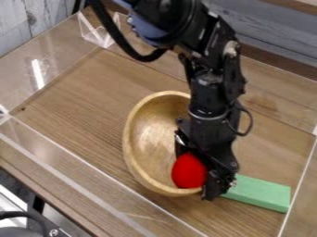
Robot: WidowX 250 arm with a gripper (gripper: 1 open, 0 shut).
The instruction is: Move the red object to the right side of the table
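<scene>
The gripper [205, 167] is low over the wooden bowl [139, 151]; if its fingers are spread, I cannot tell. The 1 red ball [188, 171] is inside, by the near rim, just beside the fingertips.

I see what looks like a lab workspace: a black robot arm [213, 88] over a wood-grain table [74, 106] edged with low clear walls [93, 175], loose black cabling [109, 28] above (corrugated grey panelling [47, 20] stands behind).
</scene>
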